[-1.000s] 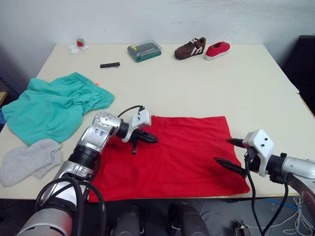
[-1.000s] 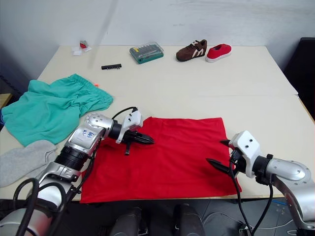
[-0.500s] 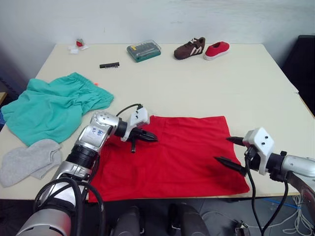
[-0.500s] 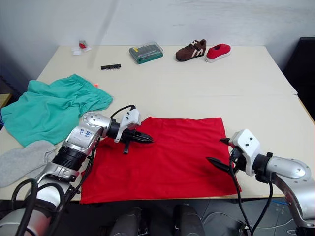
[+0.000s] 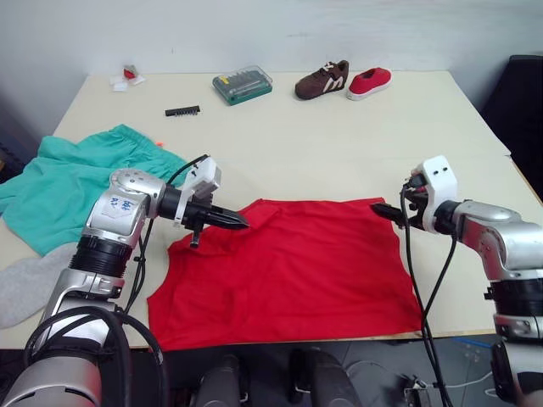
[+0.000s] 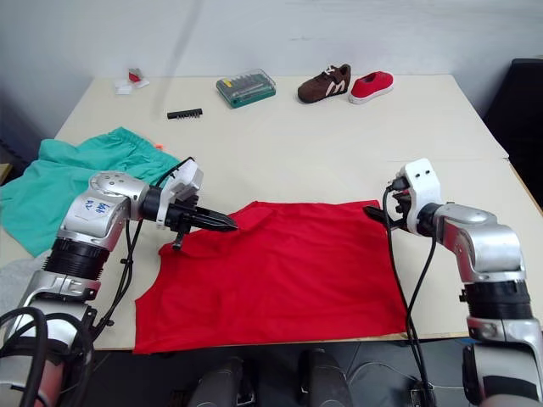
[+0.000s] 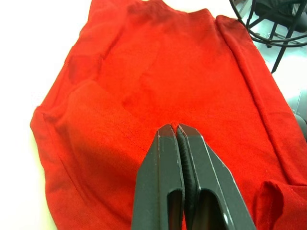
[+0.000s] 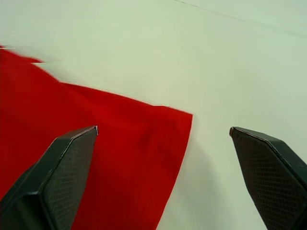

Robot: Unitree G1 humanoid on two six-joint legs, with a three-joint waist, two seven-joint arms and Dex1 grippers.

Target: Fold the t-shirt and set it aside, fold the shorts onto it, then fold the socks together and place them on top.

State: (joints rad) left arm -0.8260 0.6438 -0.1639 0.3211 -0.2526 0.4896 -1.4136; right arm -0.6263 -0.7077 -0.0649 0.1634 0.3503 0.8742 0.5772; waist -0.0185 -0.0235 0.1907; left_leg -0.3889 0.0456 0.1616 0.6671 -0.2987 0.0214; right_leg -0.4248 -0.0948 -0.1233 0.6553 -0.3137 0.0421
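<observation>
The red t-shirt (image 5: pixel 288 271) lies spread on the near part of the table, its left side rumpled and narrowed. My left gripper (image 5: pixel 242 223) is shut, its tips at the shirt's far left corner; the left wrist view shows the two fingers (image 7: pixel 163 158) pressed together above red cloth with nothing visible between the tips. Over the shirt's far right corner (image 8: pixel 177 120) my right gripper (image 5: pixel 380 210) stands open, one finger above cloth and one above bare table. At the left edge, the teal shorts (image 5: pixel 59 182) lie crumpled, with the grey socks (image 5: pixel 21 284) nearer.
At the far side stand a green bit case (image 5: pixel 242 85), a brown shoe (image 5: pixel 321 80) and a red shoe (image 5: pixel 369 81). A black bit strip (image 5: pixel 182 110) and a small white-and-red item (image 5: pixel 125 76) lie far left. Bare tabletop (image 5: pixel 339 153) stretches beyond the shirt.
My right gripper has moved from the shirt's near right side to its far right corner. The left gripper has shifted left, and the shirt's left side is now bunched. The camera has shifted too.
</observation>
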